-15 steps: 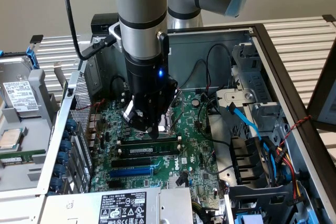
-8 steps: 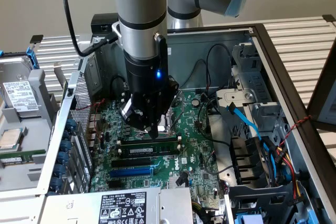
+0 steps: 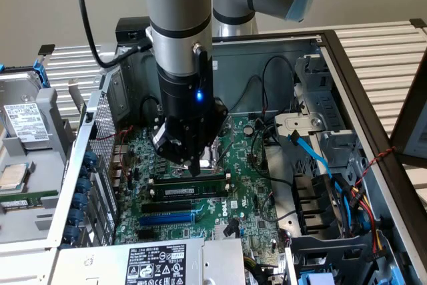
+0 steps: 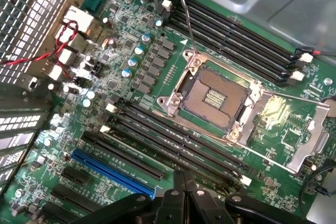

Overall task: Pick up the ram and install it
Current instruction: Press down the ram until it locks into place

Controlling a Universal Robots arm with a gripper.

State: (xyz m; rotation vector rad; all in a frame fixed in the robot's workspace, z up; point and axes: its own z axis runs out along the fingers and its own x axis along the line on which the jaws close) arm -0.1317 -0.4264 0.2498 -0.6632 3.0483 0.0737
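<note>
Above the motherboard (image 3: pixel 220 185), the jaws (image 3: pixel 195 165) sit together, just over the seated ram (image 3: pixel 190 191).

- A computer-repair or robotics lab bench.
- An opened PC case (image 3: pixel 333 51) exposes its motherboard (image 3: pixel 247 185).
- Beside the case lies a loose hard drive (image 3: pixel 25 123).

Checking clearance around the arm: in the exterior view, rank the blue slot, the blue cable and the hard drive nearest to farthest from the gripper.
From the gripper:
1. Blue slot, on the motherboard beside it.
2. Blue cable, exterior view's right.
3. Hard drive, outside the case, exterior view's left.
</note>
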